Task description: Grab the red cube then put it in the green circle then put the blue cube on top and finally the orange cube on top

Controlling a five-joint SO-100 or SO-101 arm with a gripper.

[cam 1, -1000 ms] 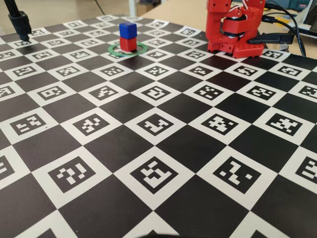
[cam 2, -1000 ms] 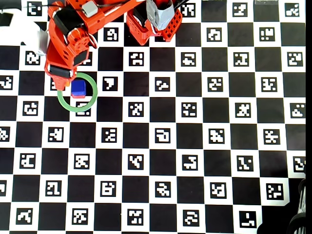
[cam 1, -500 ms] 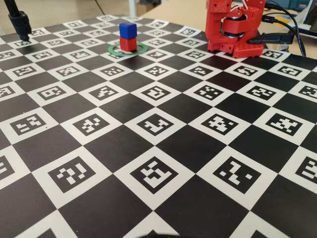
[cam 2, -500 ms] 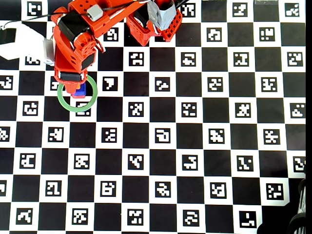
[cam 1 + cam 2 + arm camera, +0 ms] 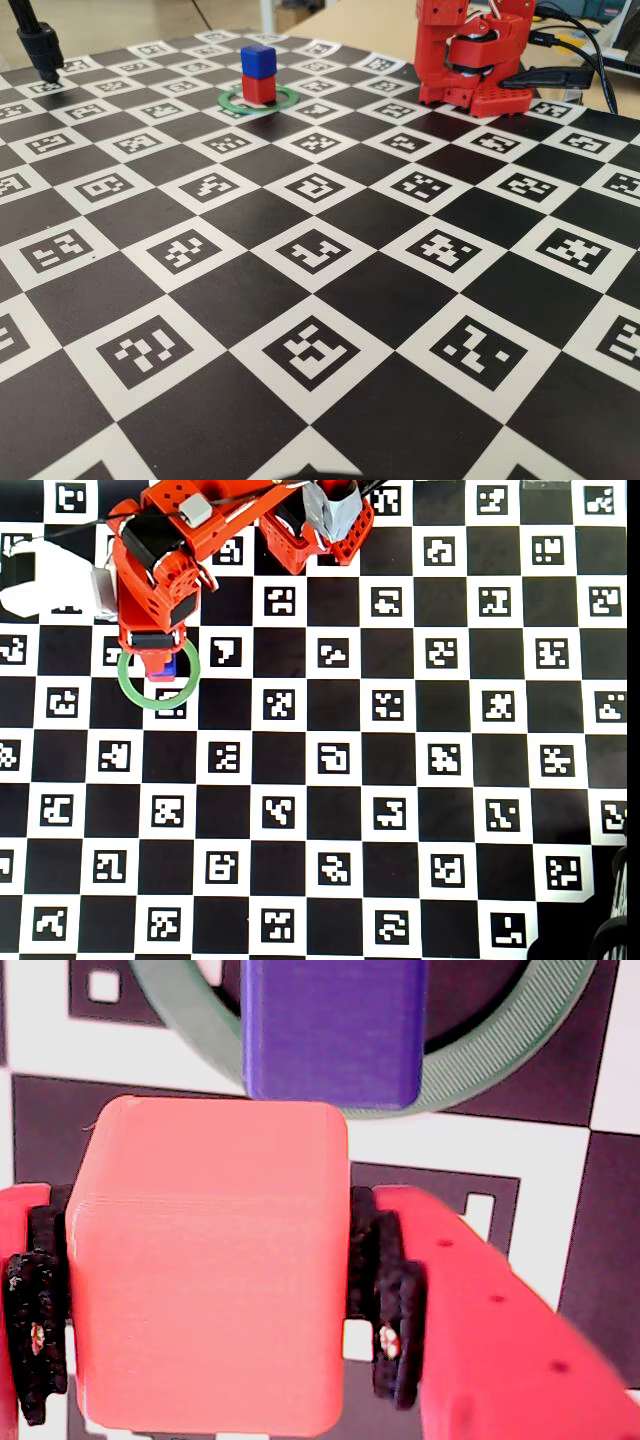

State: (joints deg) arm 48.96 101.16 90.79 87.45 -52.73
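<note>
Pads of the gripper press both sides of the orange cube in the wrist view, so we read the jaws as clamped on it, its lower edge just inside the frame. Beyond it we see the blue cube inside the green circle; in the fixed view it sits on the red cube. Overhead, the arm hides most of the stack and we cannot make out the orange cube.
</note>
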